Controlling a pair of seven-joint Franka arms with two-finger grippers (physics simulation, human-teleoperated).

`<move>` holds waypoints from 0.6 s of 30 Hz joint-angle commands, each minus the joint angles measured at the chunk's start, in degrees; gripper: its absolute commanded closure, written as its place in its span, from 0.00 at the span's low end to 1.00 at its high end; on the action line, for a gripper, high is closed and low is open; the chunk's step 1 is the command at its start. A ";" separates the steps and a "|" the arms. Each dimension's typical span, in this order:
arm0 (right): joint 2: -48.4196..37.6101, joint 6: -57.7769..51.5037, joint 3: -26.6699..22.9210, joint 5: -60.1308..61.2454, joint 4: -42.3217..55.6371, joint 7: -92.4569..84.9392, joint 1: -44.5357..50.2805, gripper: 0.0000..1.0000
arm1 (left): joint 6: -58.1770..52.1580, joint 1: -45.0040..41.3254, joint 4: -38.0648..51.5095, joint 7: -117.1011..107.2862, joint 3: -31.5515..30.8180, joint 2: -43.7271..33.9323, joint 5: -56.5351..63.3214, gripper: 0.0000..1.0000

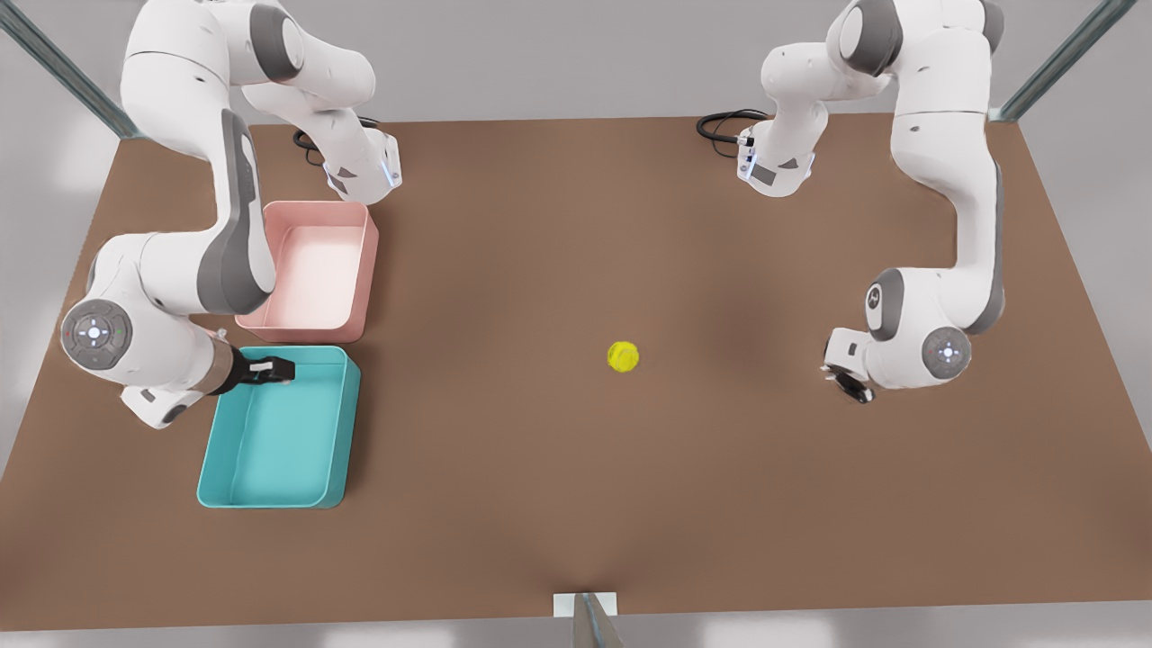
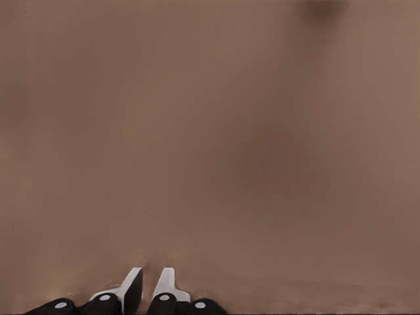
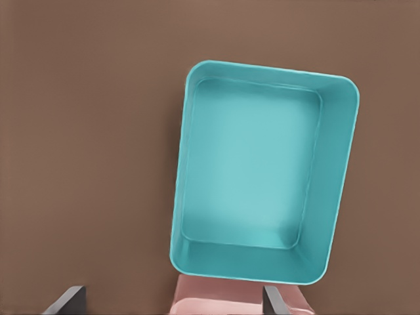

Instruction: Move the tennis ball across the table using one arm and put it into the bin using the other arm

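One tennis ball [image 1: 623, 355] mid-table [image 1: 576, 495], right hand [image 1: 273, 370] (fingers spread) over bin [image 1: 270, 490]

- Glossy white rounded arm shells with grey joint bands.
- Round grey end caps, lit blue-white dots.
- Black claws, white-tipped fingers [image 2: 133, 286].
- Black cables at bases.

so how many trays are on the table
2, both at the front view's left: the bin, teal, nearer the camera, and a pink tray right behind it, their short ends adjacent. Both look empty; none seems hidden.
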 commanded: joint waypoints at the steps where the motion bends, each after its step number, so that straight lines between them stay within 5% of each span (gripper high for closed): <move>1: 1.74 2.57 0.07 0.24 0.08 6.15 2.87 0.00 | -21.40 -3.17 8.40 -80.53 5.63 -2.69 -4.64 0.00; 3: 4.47 6.69 0.07 0.24 0.07 10.99 6.12 0.00 | -32.75 -3.60 18.15 -67.45 4.14 -4.55 0.56 0.00; 11: 11.77 35.17 0.16 0.94 -11.70 25.85 14.30 0.00 | -34.51 -3.26 22.12 -70.09 -0.17 -4.54 -1.38 0.00; 18: 2.10 46.69 0.16 0.94 -30.95 26.99 13.69 0.00 | -34.25 -2.64 22.12 -69.74 -0.26 -3.49 -0.94 0.00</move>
